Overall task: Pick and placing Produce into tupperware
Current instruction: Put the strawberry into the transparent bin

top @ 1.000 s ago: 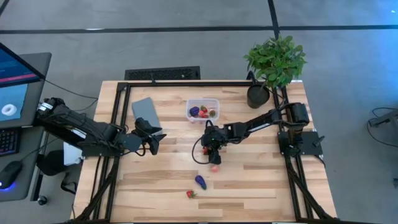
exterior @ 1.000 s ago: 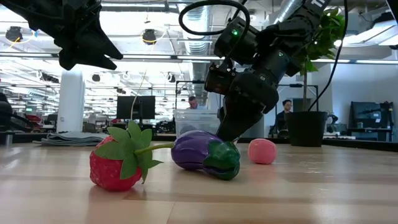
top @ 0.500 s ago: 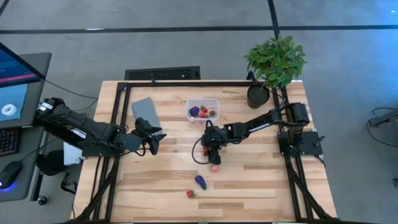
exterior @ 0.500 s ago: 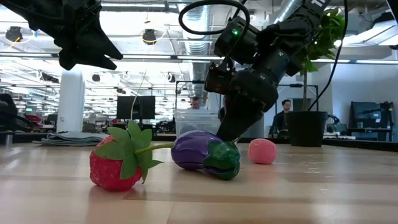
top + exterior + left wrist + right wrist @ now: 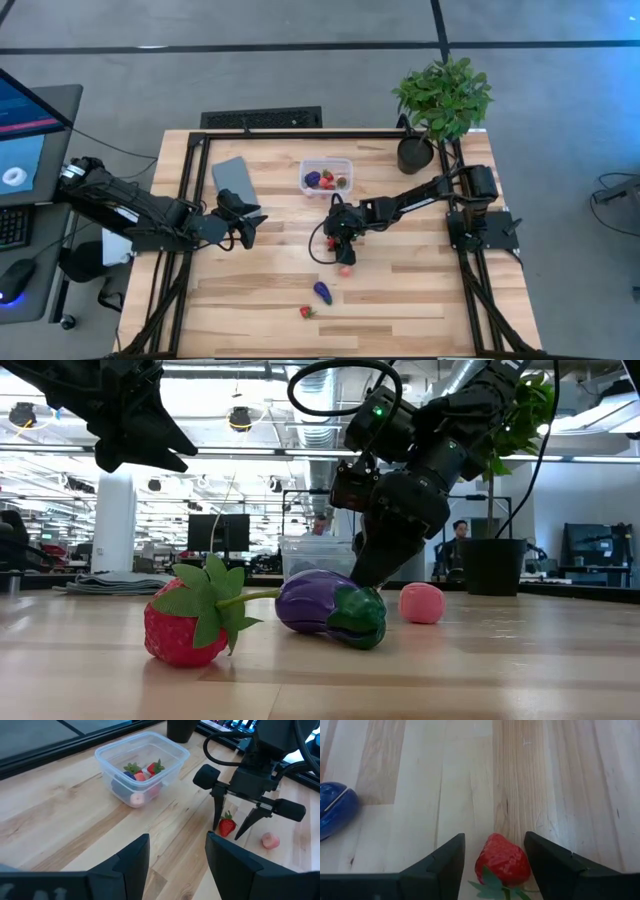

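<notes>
near the middle of the table, just on my side of the tupperware (image 5: 326, 178), my right gripper (image 5: 336, 238) points down at a strawberry (image 5: 502, 861) lying on the wood. its fingers (image 5: 216, 813) stand apart, one on each side of the berry, with bare wood showing between one pad and the fruit, so it has hold of nothing yet. the tub, well apart from the berry, already holds several pieces of produce (image 5: 139, 780).

to do this pick well, i judge i should centre the berry between the pads and go low enough to catch the red body, not the green top. then i close gently, since a small rounded toy may squirt out sideways. a clean lift should clear the tub's rim before the drop.

my left gripper (image 5: 243, 227) waits over the table's left side, fingers (image 5: 127, 863) partly apart and empty. a pink piece (image 5: 345, 269), an eggplant (image 5: 330, 607) and another strawberry (image 5: 187, 620) lie nearer the front edge, a grey cloth (image 5: 235, 180) left of the tub.

i can read no brand, label or writing anywhere.
</notes>
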You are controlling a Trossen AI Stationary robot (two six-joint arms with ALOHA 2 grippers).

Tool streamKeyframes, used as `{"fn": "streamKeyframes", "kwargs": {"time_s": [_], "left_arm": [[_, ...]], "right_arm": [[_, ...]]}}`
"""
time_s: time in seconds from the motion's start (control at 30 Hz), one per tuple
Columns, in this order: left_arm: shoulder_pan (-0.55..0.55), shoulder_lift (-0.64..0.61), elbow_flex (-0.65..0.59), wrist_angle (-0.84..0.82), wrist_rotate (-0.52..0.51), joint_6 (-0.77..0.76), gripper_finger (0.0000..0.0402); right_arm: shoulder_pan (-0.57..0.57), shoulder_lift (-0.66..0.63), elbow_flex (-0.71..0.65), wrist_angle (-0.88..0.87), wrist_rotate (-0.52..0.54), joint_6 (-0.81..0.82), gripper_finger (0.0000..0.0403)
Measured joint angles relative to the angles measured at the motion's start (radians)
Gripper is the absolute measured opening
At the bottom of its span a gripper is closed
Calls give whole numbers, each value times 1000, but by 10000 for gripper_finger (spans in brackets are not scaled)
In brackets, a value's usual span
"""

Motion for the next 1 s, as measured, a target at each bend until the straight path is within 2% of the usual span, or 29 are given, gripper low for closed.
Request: {"fn": "streamKeyframes", "kwargs": {"time_s": [0.7,1.0], "left_arm": [[0,0,0,0,0,2,180],[0,0,0,0,0,2,180]], "right_arm": [[0,-1,0,-37,3,0,233],[0,-2,-2,-38,7,3,183]]}}
